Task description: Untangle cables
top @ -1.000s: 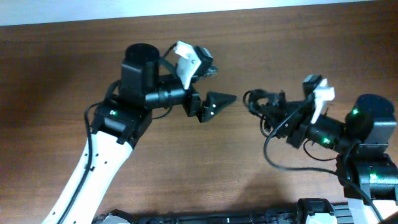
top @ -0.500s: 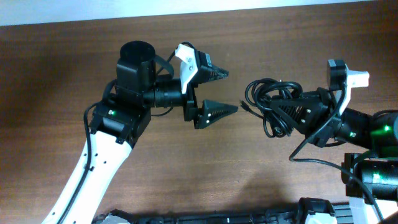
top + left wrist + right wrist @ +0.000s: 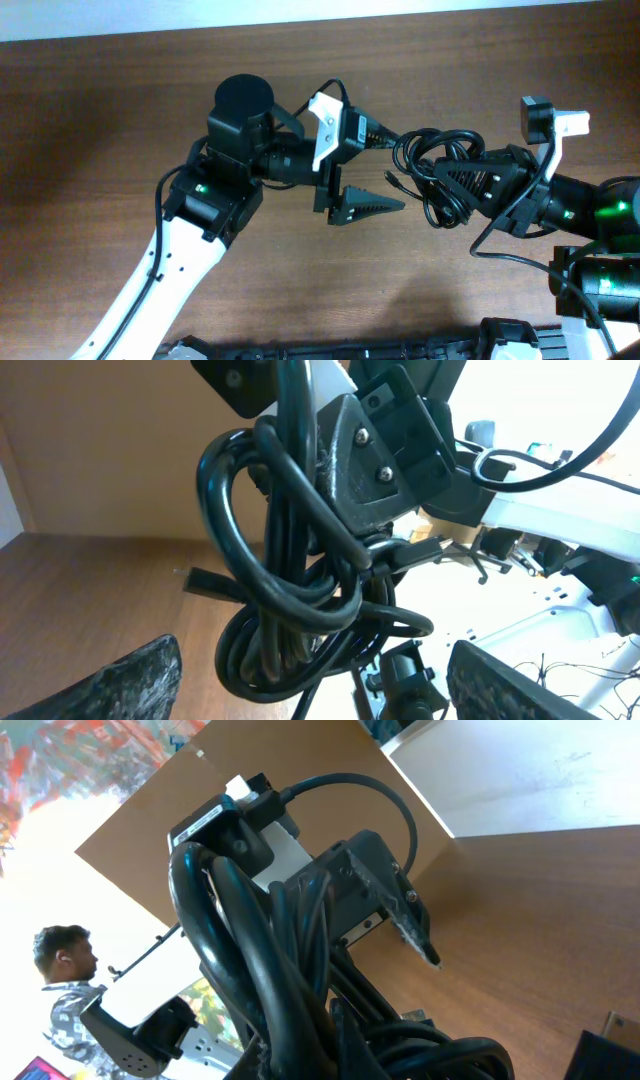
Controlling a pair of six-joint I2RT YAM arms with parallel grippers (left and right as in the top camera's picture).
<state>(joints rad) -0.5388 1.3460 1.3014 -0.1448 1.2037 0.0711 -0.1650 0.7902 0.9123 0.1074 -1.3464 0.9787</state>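
The cables point(image 3: 432, 178) are a tight black knot with a small plug end point(image 3: 392, 180) sticking out to the left. My right gripper point(image 3: 462, 182) is shut on the knot and holds it above the table. My left gripper point(image 3: 392, 170) is open, one finger on each side of the knot's left edge. In the left wrist view the knot point(image 3: 290, 600) hangs from the right gripper point(image 3: 375, 455), between and just beyond my open fingers point(image 3: 320, 685). In the right wrist view the cables point(image 3: 300, 980) fill the lower middle of the frame and hide most of my own jaws; the left gripper point(image 3: 385, 895) is close behind them.
The brown wooden table point(image 3: 100, 120) runs under both arms, with a white edge at the back point(image 3: 300, 15). The right arm's own thick wire point(image 3: 500, 235) loops below its wrist. A person point(image 3: 65, 970) and equipment show in the background.
My left gripper has moved right and now straddles the knot's left edge. My right gripper first lifted and turned with the knot, then held about still.
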